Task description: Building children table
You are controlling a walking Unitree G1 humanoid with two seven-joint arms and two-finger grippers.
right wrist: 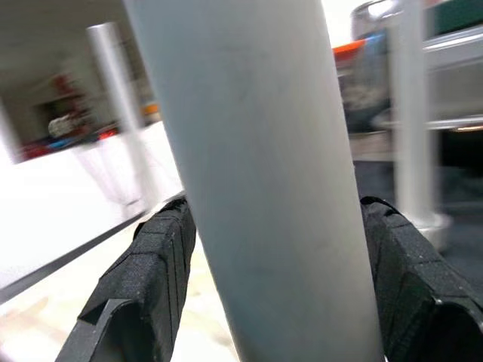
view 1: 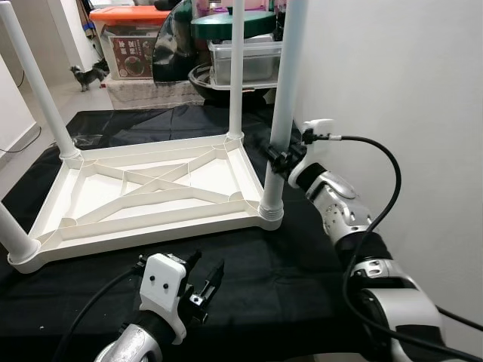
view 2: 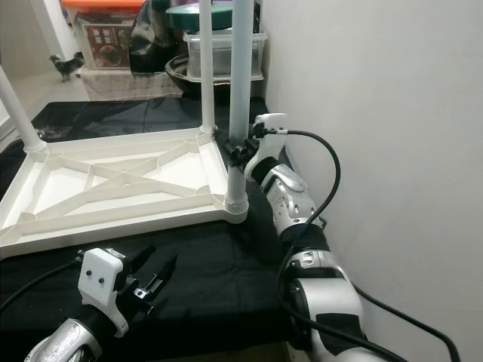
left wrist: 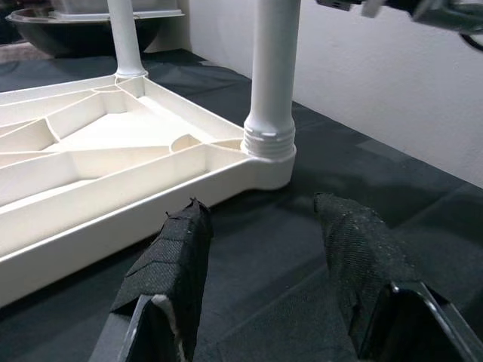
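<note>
White plastic children's table lies upside down on a black cloth, underside ribs facing up, with legs standing in its corner sockets. Right tool is clamped around the near-right leg, partway up from its threaded collar; the right wrist view has the leg pressed between both black pads, so it's gripping the leg. Far-right leg and far-left leg are upright in their sockets, and a near-left leg sits at the front corner, partly cut off by the frame edge. Left tool hovers low over the cloth just in front of the table's near edge, fingers spread apart and holding nothing, aimed toward the near-right corner socket. Step looks like seating or tightening that last leg; all four legs appear in place, so the build seems close to done. Can't tell if the collar is fully screwed down. Next move likely calls for twisting or pushing the leg down until the collar seats flush, maybe with the left tool bracing the frame so it won't slide on the cloth. Behind are storage bins and a white wall close on the right.
</note>
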